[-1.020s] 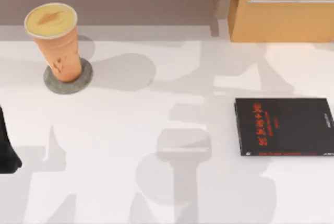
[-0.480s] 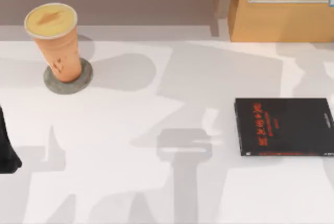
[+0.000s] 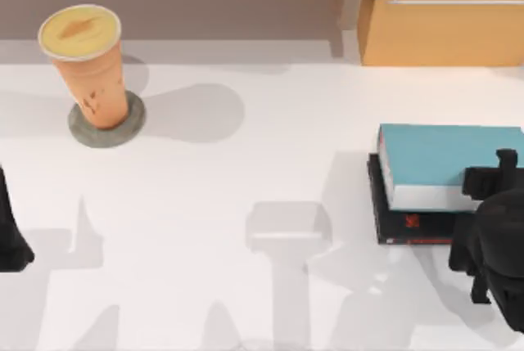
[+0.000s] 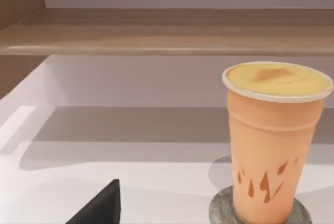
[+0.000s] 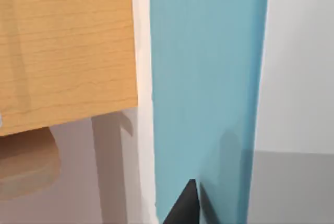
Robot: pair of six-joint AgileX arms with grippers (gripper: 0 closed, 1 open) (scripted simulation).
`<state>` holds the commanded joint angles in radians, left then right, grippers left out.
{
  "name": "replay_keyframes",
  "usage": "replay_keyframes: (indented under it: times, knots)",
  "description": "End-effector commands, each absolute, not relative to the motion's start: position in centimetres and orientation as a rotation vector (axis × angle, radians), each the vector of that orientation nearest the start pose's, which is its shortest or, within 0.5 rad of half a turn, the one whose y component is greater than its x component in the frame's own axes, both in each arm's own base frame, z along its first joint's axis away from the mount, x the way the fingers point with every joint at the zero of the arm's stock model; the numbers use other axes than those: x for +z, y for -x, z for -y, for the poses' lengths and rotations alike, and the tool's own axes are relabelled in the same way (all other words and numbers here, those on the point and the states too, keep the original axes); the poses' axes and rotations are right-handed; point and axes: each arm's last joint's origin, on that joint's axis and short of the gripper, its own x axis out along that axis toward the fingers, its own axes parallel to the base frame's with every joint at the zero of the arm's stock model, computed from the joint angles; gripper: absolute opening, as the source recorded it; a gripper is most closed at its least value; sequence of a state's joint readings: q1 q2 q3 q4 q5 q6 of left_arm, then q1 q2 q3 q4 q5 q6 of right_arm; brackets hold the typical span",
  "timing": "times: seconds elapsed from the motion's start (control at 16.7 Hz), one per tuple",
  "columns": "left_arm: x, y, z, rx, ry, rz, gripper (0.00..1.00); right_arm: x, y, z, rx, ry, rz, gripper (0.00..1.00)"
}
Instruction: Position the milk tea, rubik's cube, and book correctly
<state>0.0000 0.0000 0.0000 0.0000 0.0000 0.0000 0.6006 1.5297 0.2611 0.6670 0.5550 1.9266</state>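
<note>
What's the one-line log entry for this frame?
right gripper: at teal book, on black book | left arm: parked, table's left edge | milk tea: upright on grey disc

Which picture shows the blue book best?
The top view is best: the whole teal-blue book shows there, lying on the black book, with the right hand at its right end. The right wrist view shows a close strip of its cover. The left wrist view faces the milk tea.

On the white bench (image 3: 246, 179), the milk tea (image 3: 86, 60) stands upright on a grey coaster (image 3: 106, 130) at far left, while the teal book (image 3: 438, 163) lies atop a black book (image 3: 409, 227) at right, the right end effector (image 3: 498, 179) at its edge.
</note>
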Motion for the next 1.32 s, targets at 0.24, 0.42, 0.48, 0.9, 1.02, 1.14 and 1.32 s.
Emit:
replay_keyframes:
  times: [0.24, 0.42, 0.48, 0.9, 1.02, 1.14, 1.32]
  knots:
    - [16.00, -10.57, 0.12, 0.000, 0.000, 0.000, 1.00, 8.82, -18.75, -11.27, -0.431, -1.535, -0.388, 0.00]
    - [16.00, -10.57, 0.12, 0.000, 0.000, 0.000, 1.00, 9.17, -19.06, -11.33, -0.419, -1.552, -0.374, 0.00]
    - [16.00, -10.57, 0.12, 0.000, 0.000, 0.000, 1.00, 9.00, -19.10, -11.31, -0.423, -1.547, -0.378, 0.00]
    - [16.00, -10.57, 0.12, 0.000, 0.000, 0.000, 1.00, 8.62, -19.21, -11.26, -0.431, -1.535, -0.388, 0.15]
    - [16.00, -10.57, 0.12, 0.000, 0.000, 0.000, 1.00, 8.62, -19.21, -11.26, -0.431, -1.535, -0.388, 0.30]
    - [16.00, -10.57, 0.12, 0.000, 0.000, 0.000, 1.00, 8.62, -19.21, -11.26, -0.431, -1.535, -0.388, 0.45]
    - [16.00, -10.57, 0.12, 0.000, 0.000, 0.000, 1.00, 8.62, -19.21, -11.26, -0.431, -1.535, -0.388, 0.68]
